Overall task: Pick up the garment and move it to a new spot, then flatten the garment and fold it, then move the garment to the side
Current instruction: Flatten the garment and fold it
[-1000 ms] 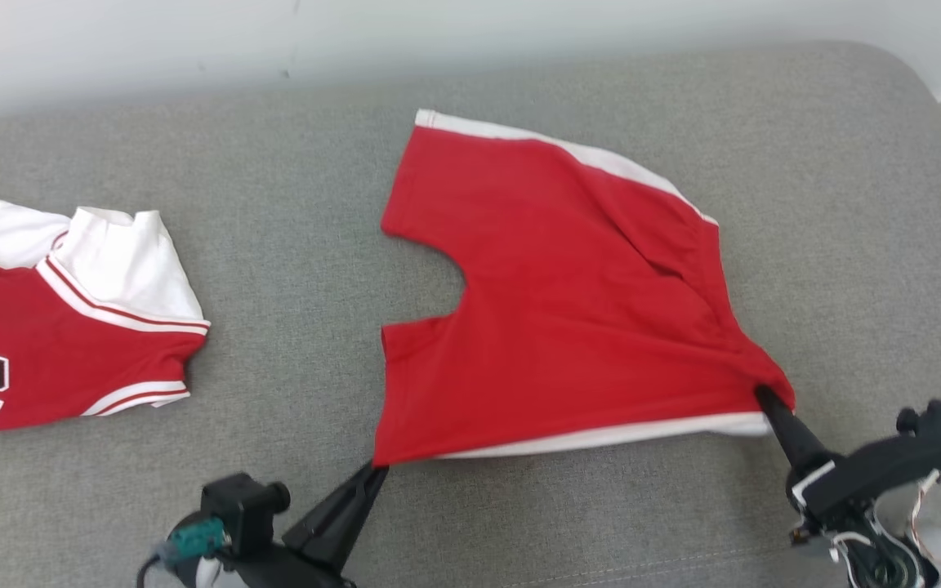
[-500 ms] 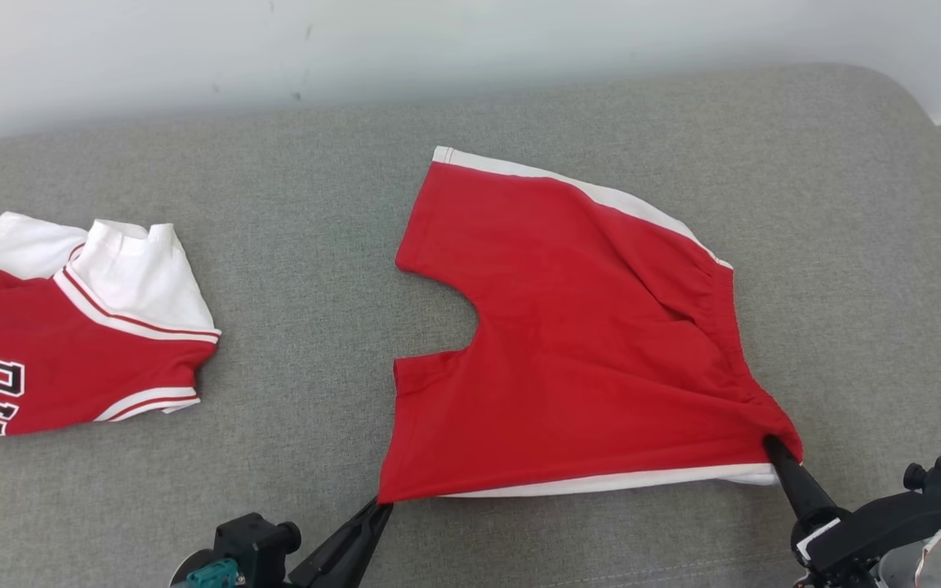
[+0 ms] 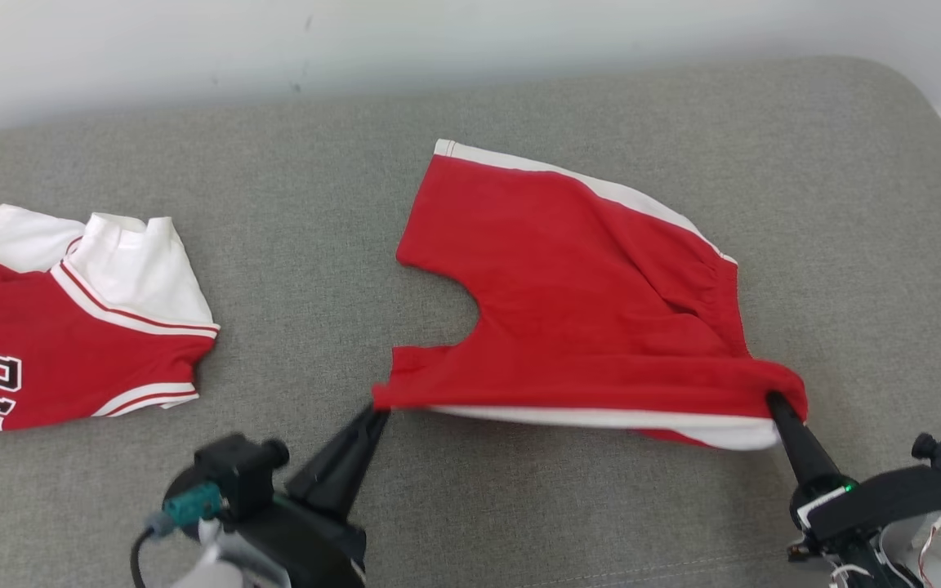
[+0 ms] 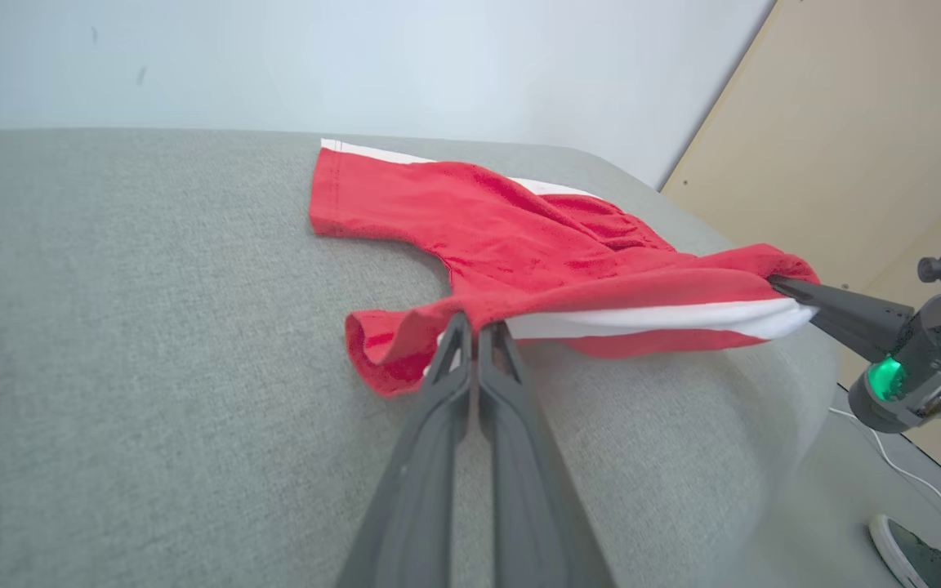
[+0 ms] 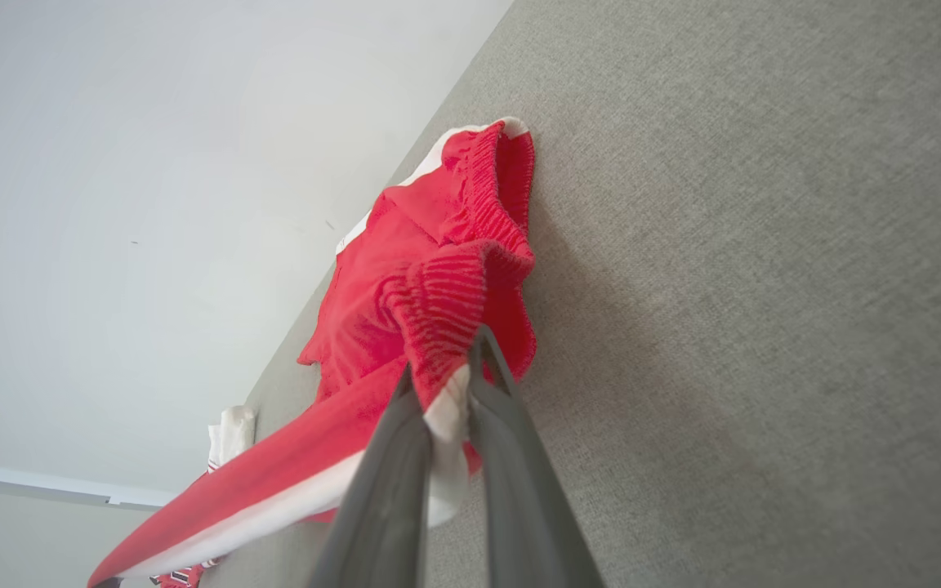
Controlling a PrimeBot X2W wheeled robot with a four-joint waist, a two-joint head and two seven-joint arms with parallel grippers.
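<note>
The garment [image 3: 585, 286] is a pair of red shorts with white side stripes, spread on the grey couch cushion [image 3: 315, 204]. Its near edge is lifted off the cushion and stretched between my two grippers. My left gripper [image 3: 376, 412] is shut on the near-left leg corner, seen close up in the left wrist view [image 4: 474, 331] on the red cloth [image 4: 519, 237]. My right gripper [image 3: 774, 400] is shut on the near-right waistband corner; the right wrist view shows its fingers [image 5: 446, 384] pinching the ribbed red waistband and white stripe [image 5: 430, 310].
A red and white jersey [image 3: 70, 318] with black lettering lies at the cushion's left end. The cushion's rounded right edge [image 3: 936, 139] drops to the floor. A pale wall [image 3: 438, 41] runs behind. A beige panel [image 4: 871, 139] stands to the right.
Both grippers have lifted the shorts' near edge and carried it away from me, over the rest of the garment. The head camera has shifted slightly.
</note>
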